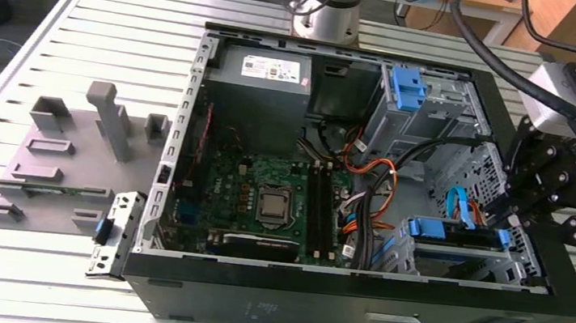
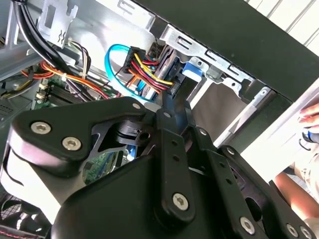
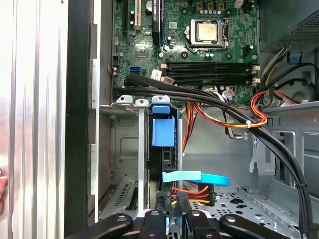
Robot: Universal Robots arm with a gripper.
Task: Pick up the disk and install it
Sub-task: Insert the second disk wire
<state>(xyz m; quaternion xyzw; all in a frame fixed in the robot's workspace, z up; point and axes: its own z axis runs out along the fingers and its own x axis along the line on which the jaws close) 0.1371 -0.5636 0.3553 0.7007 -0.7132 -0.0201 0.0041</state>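
We're down at the drive cage (image 1: 452, 253) in the corner of the open computer case (image 1: 359, 300), on the exterior view's right, and our pincer (image 1: 506, 221) hangs right at the edge of that cage. The disk (image 3: 162, 149) sits on edge in its slot there, blue carrier tab (image 3: 163, 130) showing in the first wrist view, with the flat light-blue data cable (image 3: 195, 177) and the red-yellow-black power leads (image 3: 192, 191) running in just beside it. In both wrist views our fingers (image 2: 174, 107) stand close together, reaching down onto the end of the disk; whether they actually pinch it we cannot tell, since the tips are hidden among the cables.

What could go wrong from here, as we judge it: those cables crowd the slot, so a push could snag the blue ribbon or drag on the power plug. If the disk sits slightly skewed in the rails, it may jam against the metal cage wall. The thick black cable bundle (image 3: 279, 149) crosses close by and could catch our linkage.

Our arm comes in over the case's side wall on the exterior view's right, wrist bent downward, pincer pointing into the cage
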